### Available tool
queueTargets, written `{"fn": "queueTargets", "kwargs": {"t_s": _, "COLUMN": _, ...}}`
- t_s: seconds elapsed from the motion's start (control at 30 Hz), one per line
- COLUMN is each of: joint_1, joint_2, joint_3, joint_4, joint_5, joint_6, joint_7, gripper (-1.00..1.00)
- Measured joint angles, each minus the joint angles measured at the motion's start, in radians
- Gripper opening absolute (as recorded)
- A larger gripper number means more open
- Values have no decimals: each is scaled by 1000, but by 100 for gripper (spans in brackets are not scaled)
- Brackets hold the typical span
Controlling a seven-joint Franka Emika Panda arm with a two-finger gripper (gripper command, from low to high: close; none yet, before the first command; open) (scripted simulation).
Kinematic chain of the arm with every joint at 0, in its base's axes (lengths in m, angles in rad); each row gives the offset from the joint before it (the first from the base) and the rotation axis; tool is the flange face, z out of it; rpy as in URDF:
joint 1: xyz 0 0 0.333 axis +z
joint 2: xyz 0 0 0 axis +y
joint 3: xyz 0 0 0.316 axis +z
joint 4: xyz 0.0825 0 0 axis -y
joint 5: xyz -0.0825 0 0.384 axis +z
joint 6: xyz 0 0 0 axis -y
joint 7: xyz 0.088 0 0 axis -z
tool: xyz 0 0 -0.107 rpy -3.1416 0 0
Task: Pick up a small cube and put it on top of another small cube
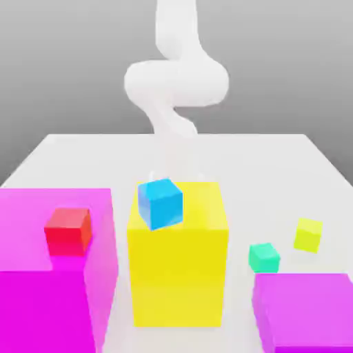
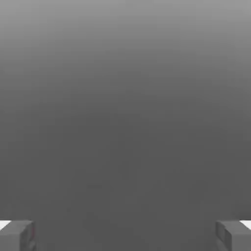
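The small teal-green cube (image 1: 264,257) is plain and mint-coloured, resting on the white surface (image 1: 276,165) at the exterior view's right, between the big yellow block (image 1: 178,276) and a small yellow-green cube (image 1: 308,235). The claw (image 2: 125,235) is wide open, holding nothing.

A blue cube (image 1: 160,203) sits tilted on the tall yellow block (image 1: 178,265) mid-table. A red cube (image 1: 68,232) rests on the big magenta block (image 1: 48,283). Another magenta block (image 1: 303,311) fills the near corner on the exterior view's right, a yellow-green cube (image 1: 308,235) beyond it.
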Motion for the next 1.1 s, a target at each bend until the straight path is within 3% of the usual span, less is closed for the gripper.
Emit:
{"fn": "queueTargets", "kwargs": {"t_s": 0.47, "joint_1": 85, "joint_2": 471, "joint_3": 308, "joint_4": -397, "joint_5": -4, "joint_6": 401, "joint_7": 235, "gripper": 0}}
{"fn": "queueTargets", "kwargs": {"t_s": 0.7, "joint_1": 155, "joint_2": 732, "joint_3": 375, "joint_4": -531, "joint_5": 26, "joint_6": 529, "joint_7": 270, "gripper": 0}}
{"fn": "queueTargets", "kwargs": {"t_s": 0.87, "joint_1": 195, "joint_2": 862, "joint_3": 307, "joint_4": -530, "joint_5": -99, "joint_6": 620, "joint_7": 373, "gripper": 0}}
{"fn": "queueTargets", "kwargs": {"t_s": 1.07, "joint_1": 420, "joint_2": 1016, "joint_3": 39, "joint_4": -498, "joint_5": -269, "joint_6": 741, "joint_7": 499, "gripper": 0}}
{"fn": "queueTargets", "kwargs": {"t_s": 1.1, "joint_1": 454, "joint_2": 1037, "joint_3": 2, "joint_4": -494, "joint_5": -280, "joint_6": 757, "joint_7": 507, "gripper": -100}}
